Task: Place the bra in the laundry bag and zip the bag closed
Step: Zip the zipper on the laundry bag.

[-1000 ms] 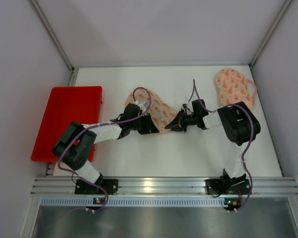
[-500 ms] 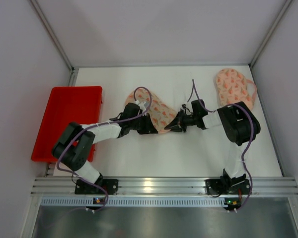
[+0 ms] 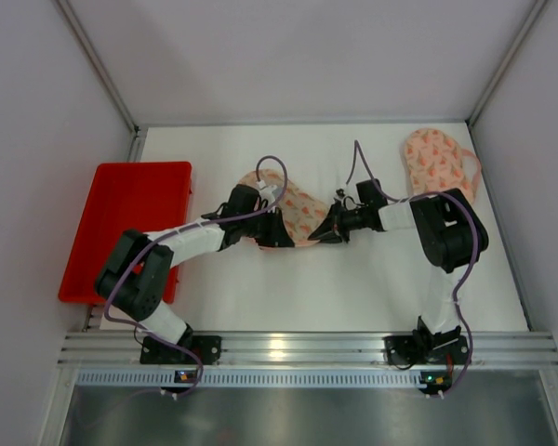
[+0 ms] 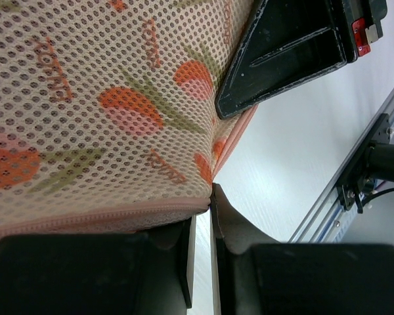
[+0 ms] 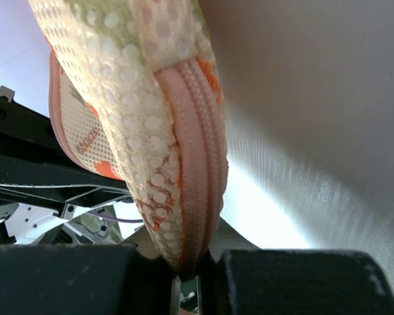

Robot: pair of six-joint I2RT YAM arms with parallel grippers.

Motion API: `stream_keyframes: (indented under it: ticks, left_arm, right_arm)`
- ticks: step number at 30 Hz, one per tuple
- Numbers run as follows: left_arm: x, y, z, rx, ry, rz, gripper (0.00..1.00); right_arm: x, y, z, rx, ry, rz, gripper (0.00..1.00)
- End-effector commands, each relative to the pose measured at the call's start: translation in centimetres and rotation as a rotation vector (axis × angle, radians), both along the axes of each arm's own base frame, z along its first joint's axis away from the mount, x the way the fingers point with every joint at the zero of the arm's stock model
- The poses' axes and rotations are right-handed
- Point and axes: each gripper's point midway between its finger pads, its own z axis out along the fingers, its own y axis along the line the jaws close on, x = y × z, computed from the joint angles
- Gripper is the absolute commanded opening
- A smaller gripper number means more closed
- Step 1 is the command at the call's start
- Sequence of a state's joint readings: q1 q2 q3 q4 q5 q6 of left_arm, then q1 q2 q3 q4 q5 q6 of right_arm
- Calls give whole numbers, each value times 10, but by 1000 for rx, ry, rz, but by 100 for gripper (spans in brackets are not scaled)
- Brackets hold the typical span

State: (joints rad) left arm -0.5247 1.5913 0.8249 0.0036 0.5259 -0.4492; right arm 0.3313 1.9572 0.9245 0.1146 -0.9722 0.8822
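The laundry bag (image 3: 299,206) is pink mesh with a strawberry print and a pink zip edge, and it lies mid-table between both grippers. My left gripper (image 3: 275,236) is at its near left edge; in the left wrist view the jaws (image 4: 211,197) stand almost together, pinching the bag's (image 4: 105,111) seamed corner at their tips. From the right, my right gripper (image 3: 328,232) is shut on the zip edge (image 5: 196,164), which runs down into its jaws (image 5: 190,272). A second laundry bag, pink with the same print, lies apart at the back right corner.
A red tray (image 3: 130,223) sits at the table's left side. White walls close in the back and both sides. An aluminium rail (image 3: 288,348) runs along the near edge by the arm bases. My right gripper's black finger (image 4: 282,52) shows close in the left wrist view.
My left jaws have narrowed onto the bag's edge, and the left wrist shifted slightly left and back. The right gripper moved a little toward the back, still shut on the zip edge.
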Motion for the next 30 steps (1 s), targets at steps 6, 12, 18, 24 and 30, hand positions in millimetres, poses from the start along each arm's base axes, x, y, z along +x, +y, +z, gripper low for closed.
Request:
stream_keyframes:
  ticks: [6, 12, 18, 24, 30]
  left_arm:
    - [4, 16, -8, -12, 43, 58, 1]
    - [7, 2, -9, -5, 6, 68, 7]
    - [2, 4, -22, 20, 15, 90, 22]
    - [-1, 2, -27, 9, 35, 91, 30]
    - [4, -3, -25, -12, 26, 94, 33]
  right_arm:
    - [13, -21, -12, -23, -7, -99, 0]
    - [3, 2, -8, 17, 12, -97, 0]
    - [11, 5, -10, 33, 16, -134, 0]
    - [14, 5, -13, 38, 18, -153, 0]
    - [13, 5, -15, 36, 25, -150, 0]
